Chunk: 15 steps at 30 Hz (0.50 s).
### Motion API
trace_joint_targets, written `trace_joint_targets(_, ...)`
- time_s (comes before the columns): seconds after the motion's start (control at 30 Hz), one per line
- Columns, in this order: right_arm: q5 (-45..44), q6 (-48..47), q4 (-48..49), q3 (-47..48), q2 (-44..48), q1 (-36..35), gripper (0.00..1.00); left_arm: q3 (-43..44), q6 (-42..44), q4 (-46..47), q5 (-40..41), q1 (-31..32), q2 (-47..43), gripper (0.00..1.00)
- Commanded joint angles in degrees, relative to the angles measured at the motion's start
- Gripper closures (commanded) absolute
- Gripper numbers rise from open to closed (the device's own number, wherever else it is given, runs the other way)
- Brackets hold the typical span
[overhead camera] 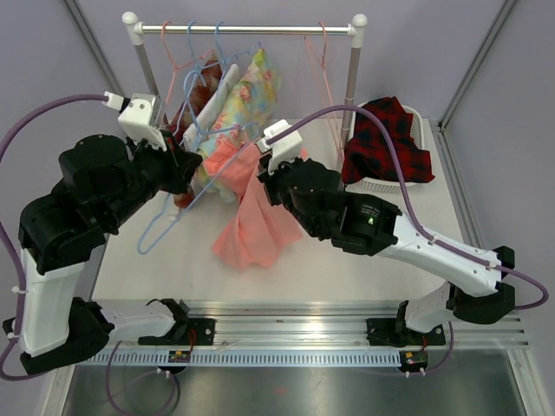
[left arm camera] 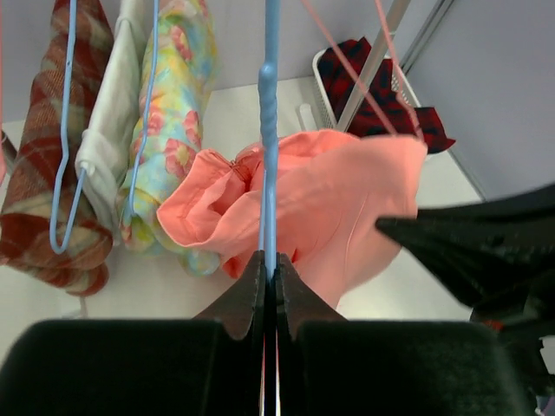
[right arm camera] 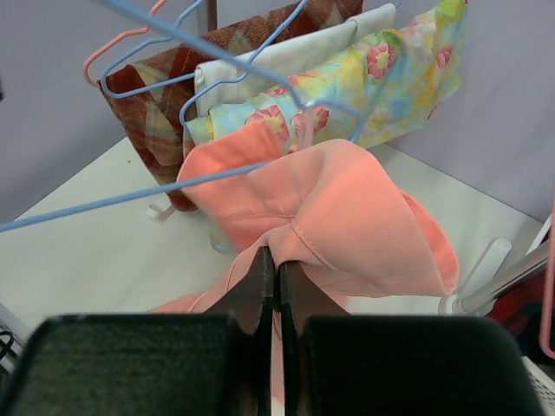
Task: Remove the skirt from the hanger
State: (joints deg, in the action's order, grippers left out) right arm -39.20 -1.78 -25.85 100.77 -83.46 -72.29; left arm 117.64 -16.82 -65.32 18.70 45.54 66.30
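Stripping step in hand: above the surface (overhead camera: 347,251) the coral skirt (overhead camera: 256,221) drapes over the blue hanger (left arm camera: 270,130), left pincer (left arm camera: 269,276) clamped on its wire, right pincer (right arm camera: 276,264) clamped on a skirt fold; next move likely needs the cloth drawn off the steadied wire.

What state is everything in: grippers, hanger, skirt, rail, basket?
left gripper, shut on blue hanger
right gripper, shut on pink skirt
blue hanger, off the rail
pink skirt, bunched, still partly on the hanger
rail, carries three garments
basket, holds red plaid garment
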Motion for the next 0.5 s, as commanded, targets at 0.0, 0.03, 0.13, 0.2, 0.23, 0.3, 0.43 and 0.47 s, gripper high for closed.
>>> trace_joint_targets(0.0, 3.33, -0.95, 4.23, 3.29, -0.30, 1.89, 1.00, -0.48, 1.08, -5.07, -4.69, 0.43, -0.91, 1.00)
trace_joint_targets(0.03, 3.60, -0.68, 3.88, 3.12, -0.82, 2.59, 1.00, -1.01, 1.43, -6.12, -6.99, 0.43, -0.74, 1.00)
trace_joint_targets(0.13, 4.39, 0.28, 3.00, 2.85, -1.88, 3.56, 1.00, -2.67, 0.83, -7.81, -10.08, 0.52, -0.82, 1.00)
trace_joint_targets(0.2, 4.48, 0.90, 2.82, 1.46, -1.97, 4.17, 1.00, -3.91, 0.30, -7.72, -14.99, 0.52, -1.79, 1.00)
trace_joint_targets(0.23, 4.48, 1.42, 2.99, 0.84, -1.62, 4.26, 1.00, -3.91, -0.05, -7.63, -16.66, 0.60, -1.79, 1.00)
trace_joint_targets(0.3, 4.57, 1.43, 2.73, -0.13, -1.18, 4.70, 1.00, -4.00, -1.72, -8.94, -15.55, 0.60, -1.01, 1.00)
trace_joint_targets(0.43, 3.70, 3.80, 1.33, -0.22, 0.93, 4.79, 1.00, -9.35, -3.83, -14.47, -4.39, 0.60, 1.80, 1.00)
trace_joint_targets(0.47, 3.08, 4.32, 0.98, -0.40, 1.63, 4.70, 1.00, -9.89, -6.01, -17.10, -2.63, 0.78, 2.68, 1.00)
